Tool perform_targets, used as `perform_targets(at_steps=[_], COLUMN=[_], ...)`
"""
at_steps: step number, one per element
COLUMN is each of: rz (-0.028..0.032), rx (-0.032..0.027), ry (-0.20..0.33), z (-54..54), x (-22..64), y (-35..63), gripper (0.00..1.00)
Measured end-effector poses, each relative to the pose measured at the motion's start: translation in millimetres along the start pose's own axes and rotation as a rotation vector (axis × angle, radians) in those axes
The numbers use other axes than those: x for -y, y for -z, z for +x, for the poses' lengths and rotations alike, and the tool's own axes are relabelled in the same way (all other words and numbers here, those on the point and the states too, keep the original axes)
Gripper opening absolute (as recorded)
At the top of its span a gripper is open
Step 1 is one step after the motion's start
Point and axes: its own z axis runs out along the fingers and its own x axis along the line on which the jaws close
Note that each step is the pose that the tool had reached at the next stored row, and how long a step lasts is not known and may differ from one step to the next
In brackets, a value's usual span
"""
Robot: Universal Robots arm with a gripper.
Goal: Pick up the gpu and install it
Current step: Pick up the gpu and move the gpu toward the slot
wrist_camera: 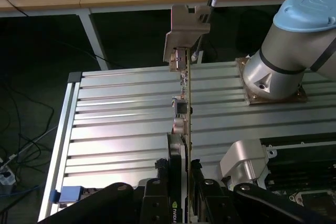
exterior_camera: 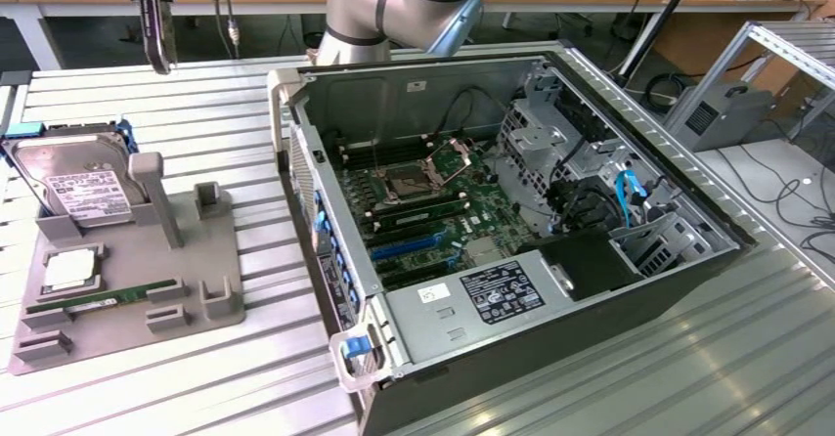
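Ribbed aluminium table [exterior_camera: 196, 94] carries the whole setup. The open computer case [exterior_camera: 652, 152] lies on its side mid-table, motherboard [exterior_camera: 444, 211] exposed, and the robot arm [exterior_camera: 391, 6] is mounted just behind it. A grey fixture tray [exterior_camera: 131, 328] sits toward the exterior view's left, well apart from the case, holding the hard drive [exterior_camera: 85, 187] upright and a memory stick [exterior_camera: 111, 301] standing on its long edge. The gpu [wrist_camera: 184, 108] is off the tray and in the air, hanging edge-on over the far part of the table at the exterior view's left, beside the case and not over it. Its silver bracket [wrist_camera: 184, 32] is at the end away from the wrist. Handling judgement: light, stiff, thin board; faces carry small components, so fragile to pinching there and to side knocks; the bare edge connector is best left untouched; a grip across the thicker body near one end looks soundest. The gripper [wrist_camera: 185, 192] has that hold: fingers [wrist_camera: 210, 198] are partly closed, clamping the card from both faces at the end opposite the bracket, with no gap visible. Card looks straight in the jaws, not tilted.
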Motion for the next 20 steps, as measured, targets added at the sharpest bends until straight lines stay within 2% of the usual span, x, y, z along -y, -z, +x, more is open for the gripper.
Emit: perform_targets(at_steps=[3, 5, 6, 8, 11, 12, 15, 16, 17, 18, 19, 20], rz=[-0.0085, -0.0182, -0.0254, -0.0319, -0.0446, -0.0467, -0.0472, -0.0441, -0.0362, -0.0229, 0.0055, 0.0507], rx=[-0.0007, -0.0014, -0.0018, -0.0024, -0.0034, -0.0035, -0.0036, -0.0035, -0.0028, -0.0017, 0.0004, 0.0038], ry=[0.0, -0.001, -0.001, -0.001, -0.001, -0.001, -0.001, -0.001, -0.001, -0.001, 0.0, 0.001], z=[0.1, 0.1, 0.2, 0.2, 0.3, 0.3, 0.2, 0.2, 0.2, 0.3, 0.3, 0.3], x=[-1.3, -3.0, -4.1, -5.4, -7.1, -7.3, -7.3, -7.3, -7.2, -7.3, -7.3, -7.3], y=[1.8, 4.0, 5.6, 7.2, 9.5, 9.8, 9.8, 9.8, 9.8, 9.8, 9.8, 9.8], gripper=[0.27, 0.27, 0.27, 0.27, 0.27, 0.27, 0.27, 0.27, 0.27, 0.27, 0.27, 0.27])
